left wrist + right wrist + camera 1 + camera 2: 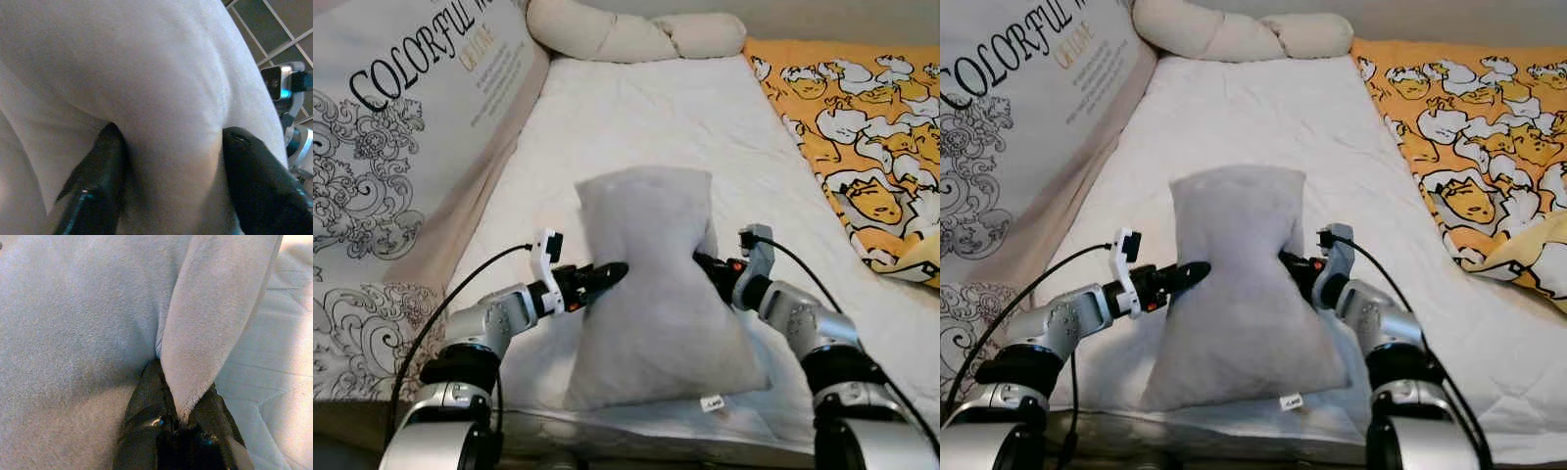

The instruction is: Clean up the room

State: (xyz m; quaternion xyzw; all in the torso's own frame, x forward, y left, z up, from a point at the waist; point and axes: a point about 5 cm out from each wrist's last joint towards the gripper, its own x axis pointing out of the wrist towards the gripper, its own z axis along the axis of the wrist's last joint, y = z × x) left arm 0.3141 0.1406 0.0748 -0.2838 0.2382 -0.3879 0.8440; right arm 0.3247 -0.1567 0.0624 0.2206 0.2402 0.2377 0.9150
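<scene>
The left end effector (615, 271) is clamped on a bulge of the grey pillow (651, 284) at its left side, its fingers (102, 166) sunk into the fabric. The right end effector (705, 261) pinches a fold of the pillow's right edge between closed fingers (146, 396). The pillow lies flat between both on the white bed (636, 117). An orange patterned blanket (862, 137) lies to the right, a printed cushion (401, 147) to the left, and a cream bolster (626, 34) at the far end.
</scene>
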